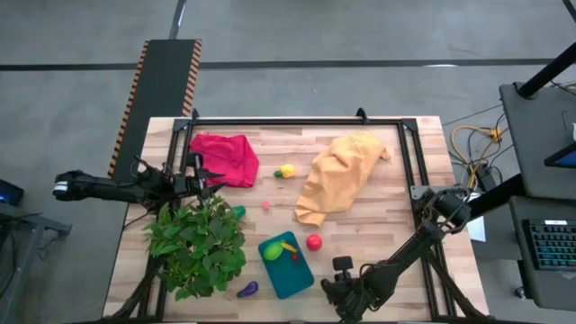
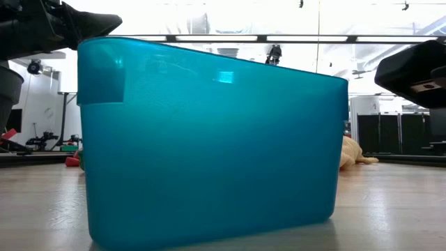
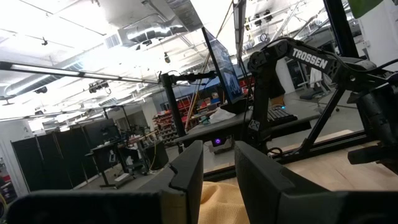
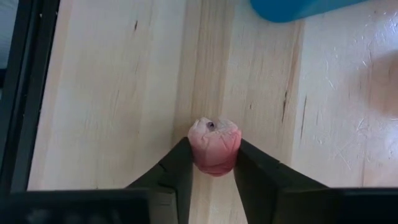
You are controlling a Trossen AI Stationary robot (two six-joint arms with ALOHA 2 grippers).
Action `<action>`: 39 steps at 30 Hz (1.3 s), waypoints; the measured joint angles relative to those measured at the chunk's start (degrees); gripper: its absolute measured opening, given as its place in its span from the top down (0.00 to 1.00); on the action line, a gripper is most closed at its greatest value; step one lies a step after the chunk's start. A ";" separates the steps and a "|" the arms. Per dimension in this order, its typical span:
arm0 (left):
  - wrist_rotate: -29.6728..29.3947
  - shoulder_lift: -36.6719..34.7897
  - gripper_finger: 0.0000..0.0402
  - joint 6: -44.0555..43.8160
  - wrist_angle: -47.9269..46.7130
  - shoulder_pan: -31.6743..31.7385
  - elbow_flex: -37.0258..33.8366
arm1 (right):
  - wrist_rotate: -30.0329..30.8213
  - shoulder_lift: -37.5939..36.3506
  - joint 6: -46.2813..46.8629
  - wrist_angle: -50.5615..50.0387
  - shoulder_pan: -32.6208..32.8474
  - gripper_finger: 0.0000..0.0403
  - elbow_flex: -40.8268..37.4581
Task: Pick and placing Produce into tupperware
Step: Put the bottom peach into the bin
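Note:
The teal tupperware (image 1: 286, 265) stands near the table's front edge with a green piece, a yellow piece and a small red piece of produce inside. Loose produce lies around it: red (image 1: 313, 242), purple (image 1: 247, 289), yellow-green (image 1: 286, 171), a small pink one (image 1: 266, 204). My right gripper (image 1: 342, 286) is right of the tupperware at the front edge, shut on a pink piece of produce (image 4: 214, 144) that the high view hides. My left gripper (image 1: 214, 185) waits at the table's left beside the red cloth; its fingers (image 3: 217, 163) stand a little apart with nothing between them. My right gripper pinches the pink piece between its two fingers, one on each opposite side (image 4: 232, 149). The fingers slant steeply down from above. The piece's end with a dark dimple (image 4: 211, 125) sticks out past the fingertips. It appears to sit on the wooden tabletop.
A red cloth (image 1: 225, 157) and a yellow-orange cloth (image 1: 337, 175) lie at the back. A big leafy plant (image 1: 196, 245) stands at the front left. A black frame rail (image 4: 18, 93) runs close beside my right gripper. The tupperware's corner (image 4: 298, 7) is just beyond the pink piece.

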 joint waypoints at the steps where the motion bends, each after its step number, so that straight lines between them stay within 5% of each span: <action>1: 0.00 0.00 0.81 0.00 0.00 0.00 0.00 | 0.00 0.00 0.00 0.00 0.00 0.77 0.00; 26: -0.01 0.04 0.81 0.02 0.02 -0.01 0.00 | 0.52 -4.41 -1.77 -6.52 -0.02 0.79 3.82; 39: 0.00 0.26 0.81 0.02 0.01 -0.02 -0.02 | 11.88 -8.00 -14.67 -1.29 -2.19 0.82 3.82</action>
